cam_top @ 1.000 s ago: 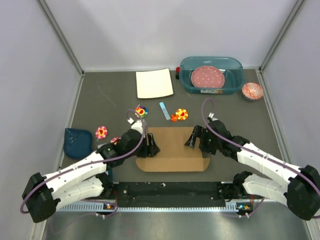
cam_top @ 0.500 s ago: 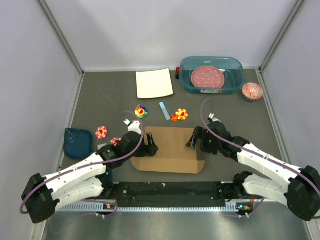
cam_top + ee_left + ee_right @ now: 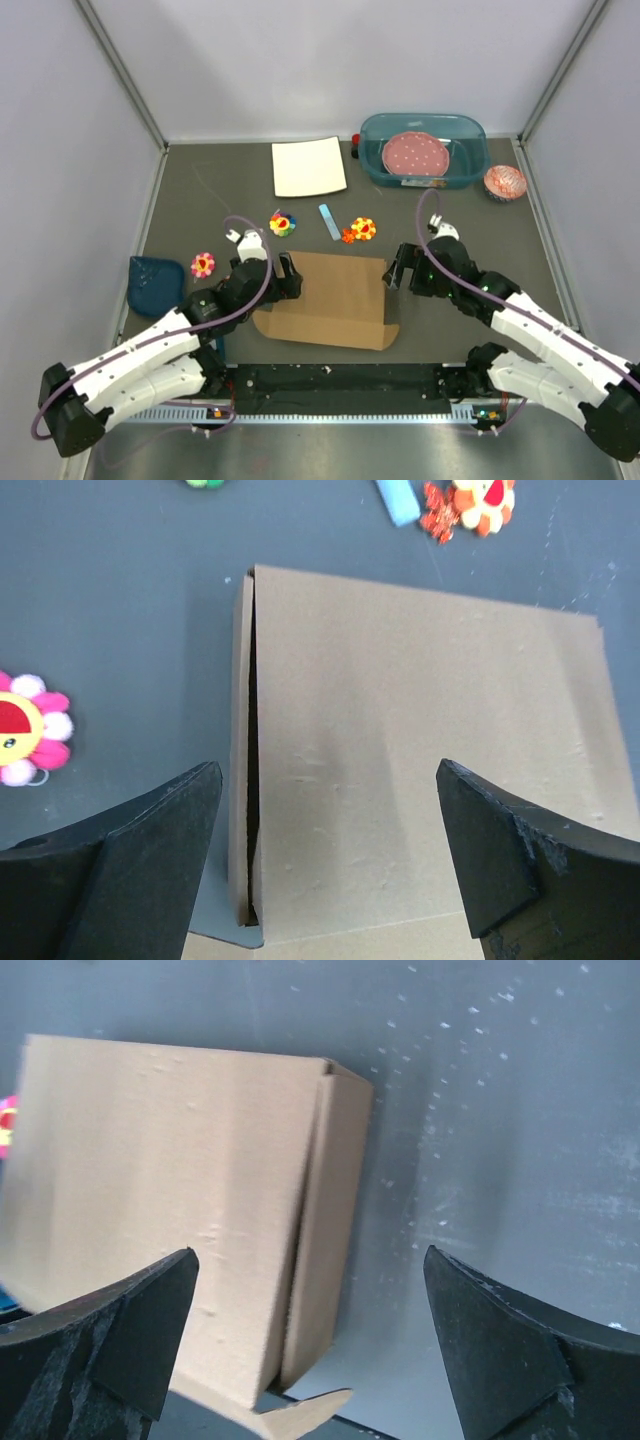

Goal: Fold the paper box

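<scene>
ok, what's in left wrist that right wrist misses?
Left wrist only: blue strip, orange flower, most of a pink flower, the dark gap along the left edge of the box. Right wrist only: its right wall, a loose tab, an unclear pink sliver at frame edge. Both: box top on grey table; left claw and right claw open.

A: What lies at the back of the grey table?
B: A white sheet, flat; right of it a teal tub holding a pink dotted plate; just beside the tub, a red-and-white paper cup.
A: And nearer the front?
B: A blue strip between a rainbow flower and an orange flower; further left, a pink flower beside a dark blue dish.
</scene>
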Robot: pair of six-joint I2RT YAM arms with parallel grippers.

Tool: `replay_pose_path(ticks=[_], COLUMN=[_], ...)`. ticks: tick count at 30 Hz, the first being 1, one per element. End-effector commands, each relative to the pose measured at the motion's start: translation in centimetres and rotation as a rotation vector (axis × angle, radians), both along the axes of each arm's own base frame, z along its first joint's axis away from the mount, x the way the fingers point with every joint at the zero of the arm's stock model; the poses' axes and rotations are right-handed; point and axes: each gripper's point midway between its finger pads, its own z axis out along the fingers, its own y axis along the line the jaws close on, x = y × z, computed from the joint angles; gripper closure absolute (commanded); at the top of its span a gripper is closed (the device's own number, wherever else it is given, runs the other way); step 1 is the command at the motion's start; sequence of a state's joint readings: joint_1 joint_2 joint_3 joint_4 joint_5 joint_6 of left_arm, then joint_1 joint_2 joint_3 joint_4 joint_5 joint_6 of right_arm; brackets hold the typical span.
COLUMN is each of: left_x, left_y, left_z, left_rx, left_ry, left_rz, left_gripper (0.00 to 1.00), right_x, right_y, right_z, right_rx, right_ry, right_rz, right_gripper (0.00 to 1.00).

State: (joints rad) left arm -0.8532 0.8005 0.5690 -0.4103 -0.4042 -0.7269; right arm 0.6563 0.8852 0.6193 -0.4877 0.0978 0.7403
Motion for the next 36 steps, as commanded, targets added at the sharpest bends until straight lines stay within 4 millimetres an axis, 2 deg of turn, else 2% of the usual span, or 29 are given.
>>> replay_pose_path(ticks=[1,3,4,5,6,7,8,9,10,11,12,14,15,17,18,20,21,24,27,31,34,35,36], left_x=[1.1,1.1,1.2,1.3,1.1,1.1,0.8,0.7,0.5,-0.4,-0.5,-1.1,-1.2,-1.6,-1.8,-2.3,-2.5,-2.9,-3.3,-3.4,-3.0,-2.5,-2.1], left_y=[1.6,2.7,3.3,3.2,3.4,3.1,2.3,1.3,0.5,-1.2,-2.2,-3.7,-4.7,-5.3,-5.8,-5.7,-5.6,-4.5,-3.6,-1.9,-1.5,-1.7,-1.9], left_z=[4.6,5.5,5.8,6.3,6.6,7.2,7.6,8.8,9.4,9.6,9.8,8.8,7.6,5.5,3.8,1.8,0.1,-2.9,-5.4,-8.2,-7.7,-6.6,-5.0], left_rx=[-0.019,-0.032,-0.034,-0.048,-0.072,-0.105,-0.138,-0.227,-0.273,-0.327,-0.373,-0.379,-0.355,-0.313,-0.281,-0.249,-0.227,-0.202,-0.163,-0.091,-0.050,-0.058,-0.092], left_ry=[-0.116,-0.148,-0.165,-0.190,-0.209,-0.230,-0.247,-0.309,-0.338,-0.344,-0.368,-0.323,-0.265,-0.173,-0.112,-0.039,-0.001,0.056,0.095,0.158,0.148,0.121,0.076], left_rz=[0.078,0.124,0.151,0.147,0.145,0.133,0.081,0.041,-0.003,-0.105,-0.145,-0.213,-0.252,-0.271,-0.291,-0.291,-0.284,-0.231,-0.205,-0.121,-0.114,-0.110,-0.110], left_gripper=[0.06,0.08,0.14,0.17,0.20,0.23,0.25,0.26,0.26,0.26,0.26,0.27,0.28,0.28,0.28,0.30,0.31,0.34,0.35,0.38,0.38,0.37,0.36], right_x=[1.4,0.5,0.6,-0.2,-0.5,-0.6,-1.1,-1.5,-1.8,-2.1,-2.5,-3.1,-3.5,-3.8,-4.3,-4.3,-4.6,-4.8,-4.5,-3.5,-2.6,-2.4,-2.0], right_y=[2.4,4.4,5.3,6.2,6.7,7.0,7.6,7.8,8.0,8.3,8.1,7.9,7.6,7.2,6.8,6.3,6.1,5.8,5.8,6.5,6.4,6.1,6.2], right_z=[6.2,7.4,8.0,8.0,7.9,6.3,6.1,5.0,4.2,2.8,1.5,-0.7,-1.7,-2.9,-3.9,-4.7,-5.2,-5.6,-5.1,-2.1,0.7,1.4,2.7], right_rx=[0.150,0.262,0.323,0.365,0.389,0.383,0.403,0.399,0.397,0.388,0.371,0.341,0.328,0.311,0.296,0.274,0.262,0.253,0.254,0.293,0.300,0.292,0.296], right_ry=[-0.167,-0.183,-0.228,-0.210,-0.203,-0.161,-0.148,-0.116,-0.090,-0.043,-0.007,0.059,0.085,0.115,0.141,0.155,0.166,0.174,0.155,0.071,-0.003,-0.021,-0.053], right_rz=[0.070,0.164,0.196,0.254,0.276,0.287,0.328,0.345,0.359,0.377,0.379,0.381,0.379,0.367,0.357,0.339,0.334,0.331,0.330,0.337,0.319,0.306,0.308], right_gripper=[0.07,0.19,0.25,0.40,0.50,0.58,0.69,0.72,0.73,0.75,0.76,0.77,0.77,0.77,0.77,0.77,0.77,0.76,0.75,0.68,0.56,0.48,0.45])
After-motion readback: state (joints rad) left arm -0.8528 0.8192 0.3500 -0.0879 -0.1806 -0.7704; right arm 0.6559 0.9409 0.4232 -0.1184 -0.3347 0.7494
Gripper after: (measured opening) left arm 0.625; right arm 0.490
